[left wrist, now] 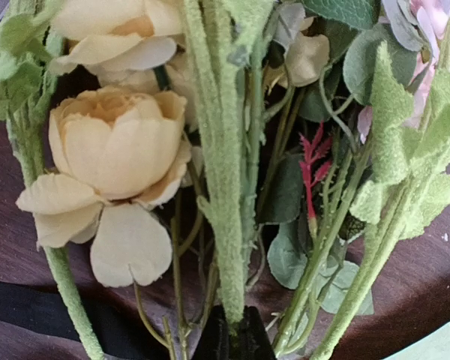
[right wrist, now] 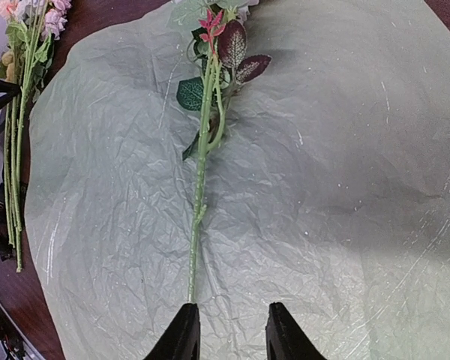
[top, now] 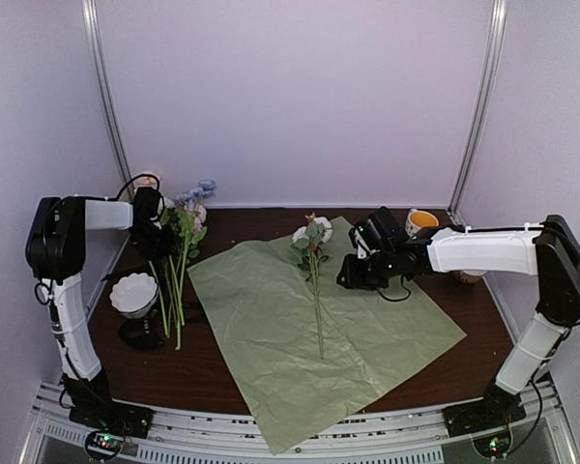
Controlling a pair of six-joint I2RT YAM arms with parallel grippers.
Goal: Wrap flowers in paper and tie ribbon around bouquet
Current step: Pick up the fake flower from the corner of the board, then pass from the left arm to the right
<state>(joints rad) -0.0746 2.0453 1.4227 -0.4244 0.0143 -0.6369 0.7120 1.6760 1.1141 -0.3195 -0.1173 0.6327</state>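
The left gripper [left wrist: 229, 339] pinches a fuzzy stem among the flowers [left wrist: 112, 150], just left of the paper [top: 367, 329]; the right gripper [right wrist: 229, 334] hangs open over it. Stems look light, floppy: hold mid-stem.

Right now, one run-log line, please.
left gripper: shut on fuzzy green stem of flower bunch | right gripper: open above crinkled pale green paper sheet | single flower: lying on paper
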